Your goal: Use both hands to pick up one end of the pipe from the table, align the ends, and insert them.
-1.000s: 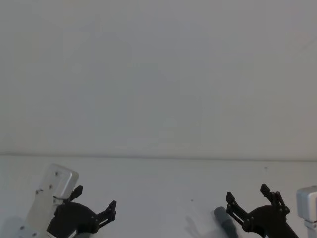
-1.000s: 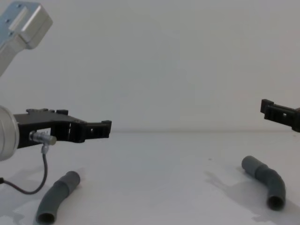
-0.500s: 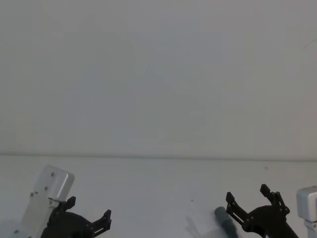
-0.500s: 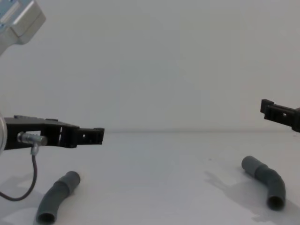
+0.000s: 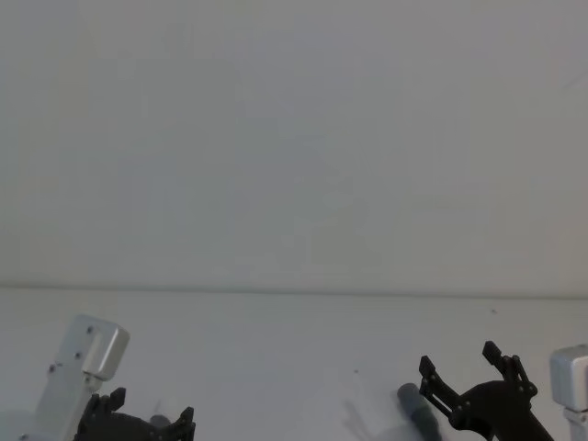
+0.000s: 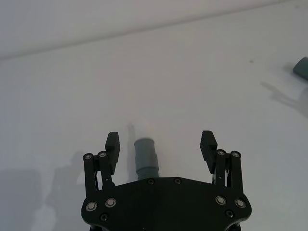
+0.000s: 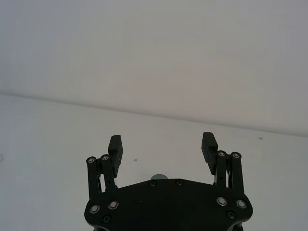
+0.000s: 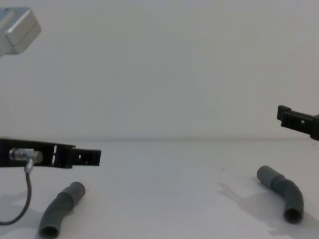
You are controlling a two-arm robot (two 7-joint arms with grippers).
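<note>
Pipe (image 8: 62, 209) in two dark-grey bent pieces apart on white table (image 8: 164, 209), left pincer (image 6: 160, 141) wide over one, right pincer (image 7: 162, 143) wide

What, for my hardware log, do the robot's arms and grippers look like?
The left gripper and right gripper are black, with flat parallel jaws on hinged links dotted with silver screws. The arm housings are silver-grey metal. A thin dark cable with a metal plug hangs at the left wrist.

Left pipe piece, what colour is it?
The left pipe piece is dark grey, clearest in the chest view.
</note>
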